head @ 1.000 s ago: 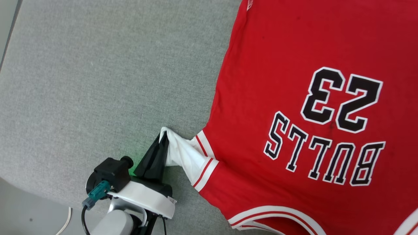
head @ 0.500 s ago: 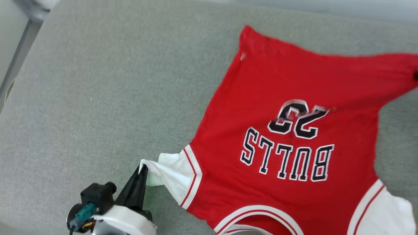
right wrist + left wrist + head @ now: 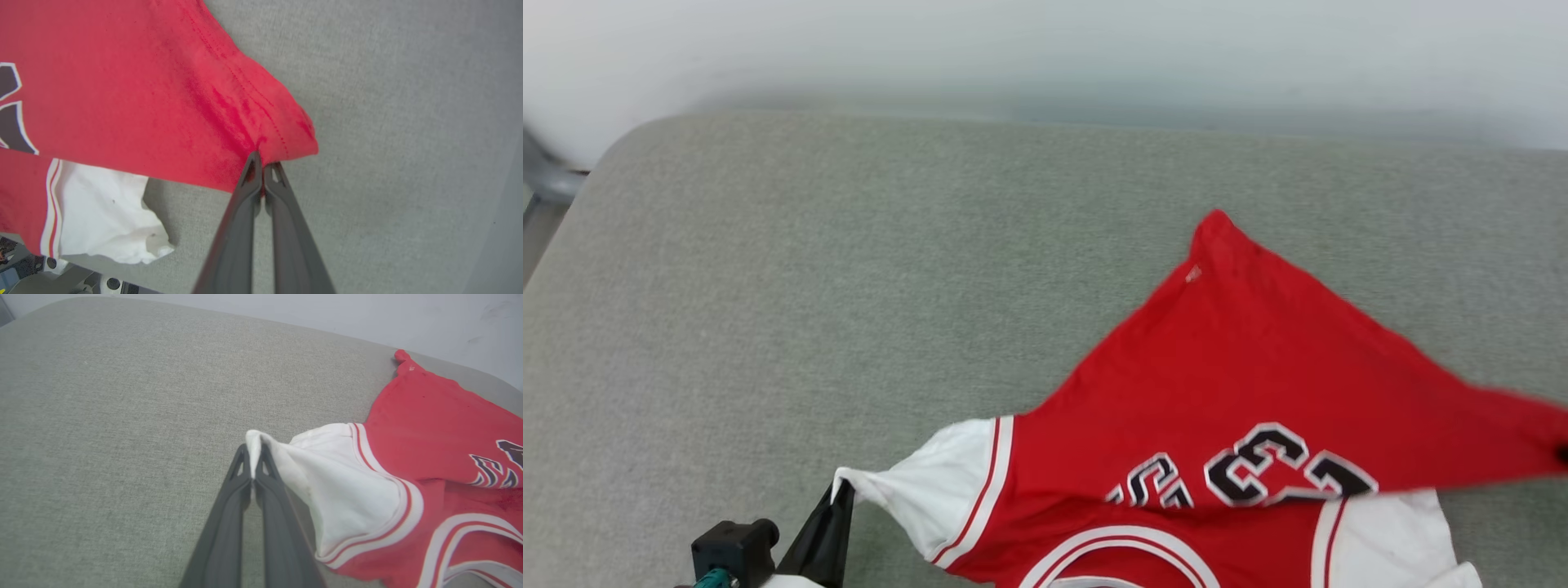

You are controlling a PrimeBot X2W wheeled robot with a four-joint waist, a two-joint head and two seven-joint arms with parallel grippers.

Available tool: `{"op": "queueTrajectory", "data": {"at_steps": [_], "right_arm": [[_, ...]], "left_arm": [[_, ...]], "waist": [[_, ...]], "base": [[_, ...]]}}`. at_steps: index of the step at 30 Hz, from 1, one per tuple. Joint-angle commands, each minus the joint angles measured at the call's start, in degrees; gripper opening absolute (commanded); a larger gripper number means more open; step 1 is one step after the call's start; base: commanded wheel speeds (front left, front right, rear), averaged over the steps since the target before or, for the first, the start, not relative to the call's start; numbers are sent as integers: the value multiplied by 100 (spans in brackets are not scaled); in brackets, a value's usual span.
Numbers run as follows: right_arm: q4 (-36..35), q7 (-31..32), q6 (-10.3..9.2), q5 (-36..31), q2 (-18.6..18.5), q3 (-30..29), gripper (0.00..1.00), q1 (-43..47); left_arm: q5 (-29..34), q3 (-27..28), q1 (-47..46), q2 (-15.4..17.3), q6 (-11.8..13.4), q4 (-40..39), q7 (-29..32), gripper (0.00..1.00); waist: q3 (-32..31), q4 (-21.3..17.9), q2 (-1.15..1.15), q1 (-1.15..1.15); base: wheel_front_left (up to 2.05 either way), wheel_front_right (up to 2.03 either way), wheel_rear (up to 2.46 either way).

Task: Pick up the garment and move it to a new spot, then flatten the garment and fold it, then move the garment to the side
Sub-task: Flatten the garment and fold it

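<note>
Garment (image 3: 1241, 367) is spread toward the grey cushion's (image 3: 849, 245) near edge, its red hem folded over the black lettering (only a "3" is read clearly). The white sleeve tip is pinched by the left gripper (image 3: 254, 451). The red hem corner is clamped by the right gripper (image 3: 263, 163).

You get the garment (image 3: 1241, 367) cut off at the head view's bottom edge, its lettering (image 3: 1258, 465) half hidden under a fold (background (image 3: 1045, 49) blurred too).

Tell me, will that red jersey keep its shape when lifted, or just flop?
Probably floppy: the red jersey sags and folds over itself between the two pinch points. Likely light, since the left gripper and right gripper each hold it by a small pinch of cloth.
</note>
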Motion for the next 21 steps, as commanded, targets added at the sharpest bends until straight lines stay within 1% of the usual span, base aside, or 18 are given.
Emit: {"op": "queueTrajectory", "data": {"at_steps": [1,4,8,10,13,16,17,18,21], "right_arm": [[-37,-62,-6,60,-42,-46,0,302],[-29,-147,-7,158,-24,-197,0,944],[118,-246,-7,206,139,-369,0,1691],[216,-256,-7,223,273,-413,0,2018],[377,-349,-6,179,570,-444,0,2368],[495,-460,-6,92,807,-500,0,2521],[499,-535,-6,54,851,-558,38,2485],[480,-590,-6,25,884,-616,100,2433],[297,-765,-8,-86,858,-804,100,2220]], "left_arm": [[-8,22,79,40,34,-24,6,0],[-32,42,150,68,53,-62,15,0],[-33,41,148,103,62,-79,29,0],[-31,31,124,108,59,-75,27,0],[-33,26,99,113,60,-44,27,0],[-49,16,101,113,55,-16,23,0],[-55,20,114,119,57,-10,20,0],[-59,21,128,123,58,-8,17,0],[-65,11,156,135,68,-10,14,0]], "waist": [[-122,-144,0,1],[-145,-221,0,1],[-122,-275,0,1],[-111,-281,0,1],[-107,-297,0,1],[-125,-318,0,1],[-133,-334,0,1],[-144,-346,0,1],[-181,-375,0,1]], "base": [[0,0,0],[0,0,0],[0,0,0],[0,0,0],[0,0,0],[0,0,0],[0,0,0],[0,0,0],[0,0,0]]}}
